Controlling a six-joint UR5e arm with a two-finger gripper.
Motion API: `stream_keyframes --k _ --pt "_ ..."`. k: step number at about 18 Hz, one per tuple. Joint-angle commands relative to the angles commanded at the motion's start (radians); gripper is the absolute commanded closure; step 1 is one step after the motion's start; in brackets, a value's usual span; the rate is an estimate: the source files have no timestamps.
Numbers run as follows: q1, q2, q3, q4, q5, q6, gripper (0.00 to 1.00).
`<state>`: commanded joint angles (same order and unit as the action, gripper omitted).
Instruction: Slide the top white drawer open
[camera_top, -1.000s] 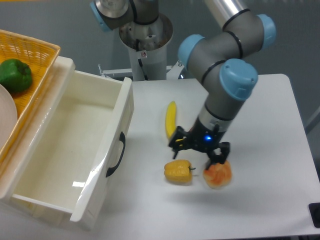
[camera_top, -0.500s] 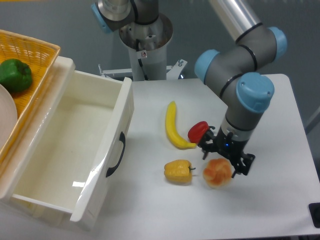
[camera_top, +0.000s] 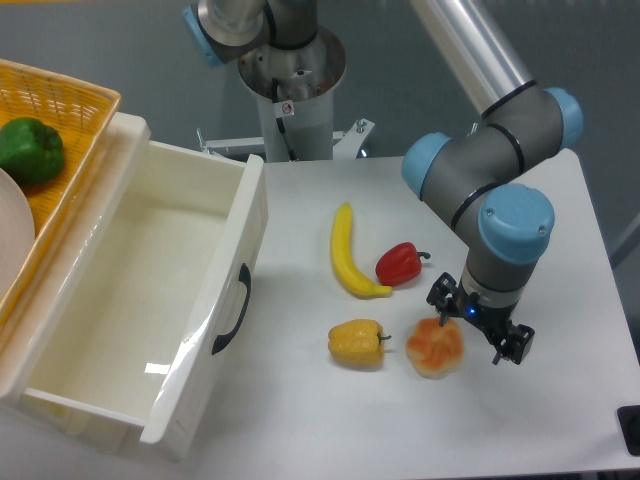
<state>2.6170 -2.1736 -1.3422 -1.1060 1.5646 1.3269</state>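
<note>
The top white drawer (camera_top: 150, 300) stands pulled far out at the left of the tabletop (camera_top: 560, 220), its plain inside showing. The gripper (camera_top: 480, 327) hangs spread and holding nothing just right of the bread roll (camera_top: 435, 347), well apart from the drawer's black handle (camera_top: 233, 309).

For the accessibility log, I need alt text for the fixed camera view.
The top white drawer is pulled wide open and empty. The gripper hangs over the table beside a bread roll, near a yellow pepper, red pepper and banana.
</note>
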Motion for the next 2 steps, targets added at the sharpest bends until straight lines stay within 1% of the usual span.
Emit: stream_keyframes --k 2 --pt "0.000 0.000 -0.002 0.000 0.002 0.000 0.00"
